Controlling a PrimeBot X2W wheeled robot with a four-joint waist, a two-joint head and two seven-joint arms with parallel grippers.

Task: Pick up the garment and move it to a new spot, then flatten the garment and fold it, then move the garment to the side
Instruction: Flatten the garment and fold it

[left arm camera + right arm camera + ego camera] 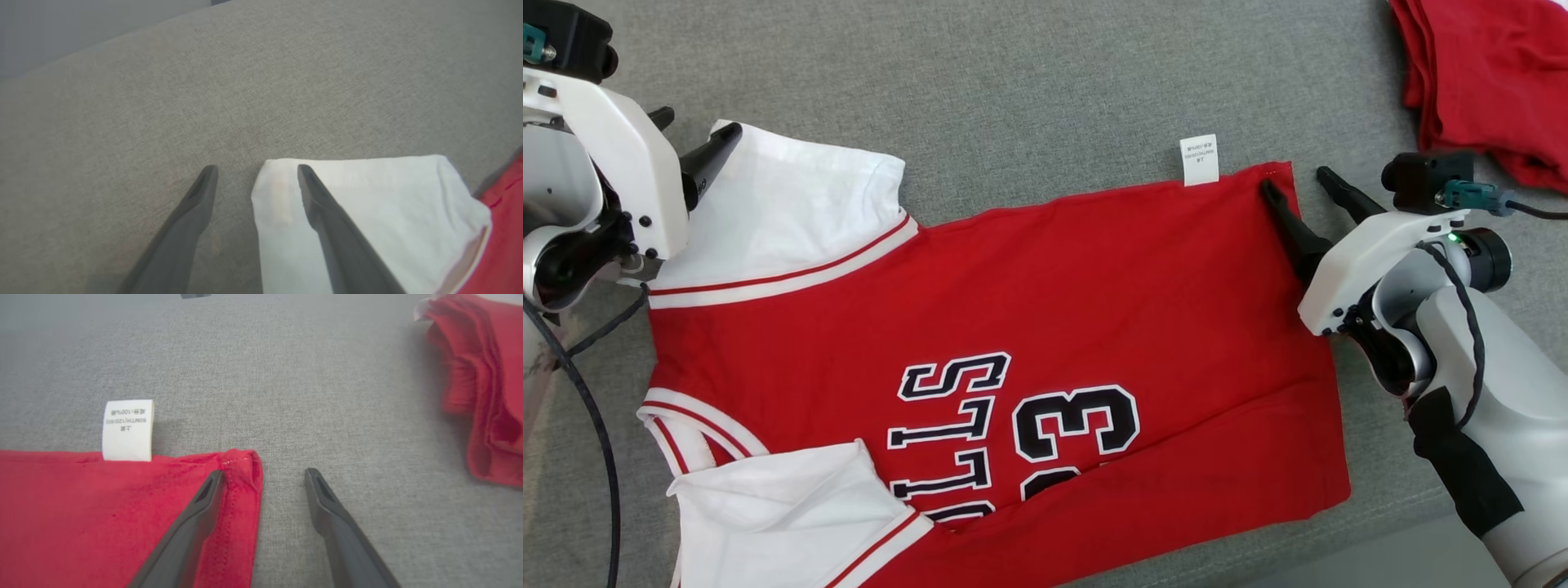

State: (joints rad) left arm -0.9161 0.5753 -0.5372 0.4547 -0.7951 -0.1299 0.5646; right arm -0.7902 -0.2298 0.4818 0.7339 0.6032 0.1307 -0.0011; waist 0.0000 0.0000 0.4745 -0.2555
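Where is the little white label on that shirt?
In the head view the white label sticks out from the far edge of the red jersey onto the grey surface, near the corner by the right end effector.

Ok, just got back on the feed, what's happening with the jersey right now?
The red jersey lies spread flat on the grey surface, print side up. At its far edge, the left end effector is open astride the edge of the white sleeve, and the right end effector is open astride the hem corner beside the care label. Nothing is gripped yet. Another red garment sits bunched at the far right.
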